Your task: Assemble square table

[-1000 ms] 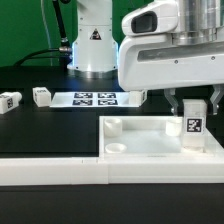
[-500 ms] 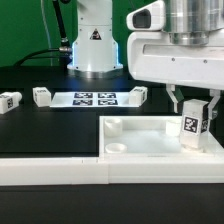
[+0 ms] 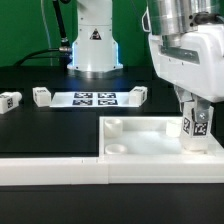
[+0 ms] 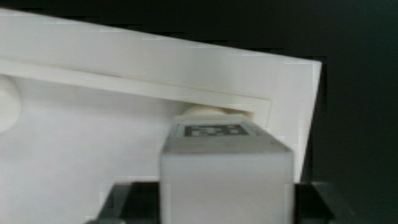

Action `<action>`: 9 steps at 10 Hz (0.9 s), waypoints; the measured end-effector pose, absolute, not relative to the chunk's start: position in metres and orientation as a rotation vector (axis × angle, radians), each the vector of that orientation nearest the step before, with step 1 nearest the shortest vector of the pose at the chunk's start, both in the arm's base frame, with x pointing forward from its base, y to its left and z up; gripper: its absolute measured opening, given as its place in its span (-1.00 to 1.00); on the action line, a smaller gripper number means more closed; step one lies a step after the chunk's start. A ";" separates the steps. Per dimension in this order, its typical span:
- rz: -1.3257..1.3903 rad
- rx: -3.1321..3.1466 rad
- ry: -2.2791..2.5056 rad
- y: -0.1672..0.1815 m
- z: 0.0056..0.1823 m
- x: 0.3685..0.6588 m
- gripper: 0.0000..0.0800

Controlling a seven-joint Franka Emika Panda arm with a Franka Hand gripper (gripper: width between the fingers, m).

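Note:
The white square tabletop (image 3: 150,140) lies flat against the white barrier wall (image 3: 60,168) at the front. My gripper (image 3: 197,122) is shut on a white tagged leg (image 3: 198,128) and holds it upright over the tabletop's corner at the exterior view's right. In the wrist view the leg (image 4: 224,165) fills the space between the dark fingers (image 4: 134,205), its end at the slab's corner hole (image 4: 214,108). Three more legs lie on the black table: one (image 3: 9,100), one (image 3: 42,96) and one (image 3: 141,96).
The marker board (image 3: 94,99) lies flat at mid table in front of the robot base (image 3: 93,40). The barrier wall runs along the front edge. A raised round boss (image 3: 114,127) sits in the tabletop's corner at the exterior view's left.
The gripper with the leg has turned, so the leg's tag now faces at an angle over the tabletop's corner.

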State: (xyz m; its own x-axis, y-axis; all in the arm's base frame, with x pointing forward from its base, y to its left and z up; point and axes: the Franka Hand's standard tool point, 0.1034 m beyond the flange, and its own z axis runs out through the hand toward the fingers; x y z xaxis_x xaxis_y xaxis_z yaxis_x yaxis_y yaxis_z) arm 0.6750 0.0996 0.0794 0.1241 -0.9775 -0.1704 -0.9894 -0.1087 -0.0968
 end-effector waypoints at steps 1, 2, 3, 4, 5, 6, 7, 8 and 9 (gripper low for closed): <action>0.075 -2.307 1.850 0.100 0.079 0.675 -0.26; 0.043 -2.455 1.661 0.103 0.079 0.674 0.30; 0.011 -2.597 1.460 0.107 0.079 0.674 0.54; -0.017 -2.728 1.230 0.111 0.079 0.673 0.54; -0.017 -2.741 1.188 0.110 0.078 0.673 0.61; -0.026 -2.786 1.085 0.109 0.078 0.673 0.61; -0.033 -2.820 0.996 0.109 0.078 0.673 0.62; -0.054 -2.893 0.804 0.107 0.078 0.673 0.62; -0.109 -3.000 0.465 0.104 0.079 0.677 0.62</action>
State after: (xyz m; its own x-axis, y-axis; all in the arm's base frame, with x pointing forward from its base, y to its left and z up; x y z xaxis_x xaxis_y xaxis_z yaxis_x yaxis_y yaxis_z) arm 0.6766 0.1043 0.0789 0.9507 -0.3053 0.0547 -0.2979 -0.9479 -0.1128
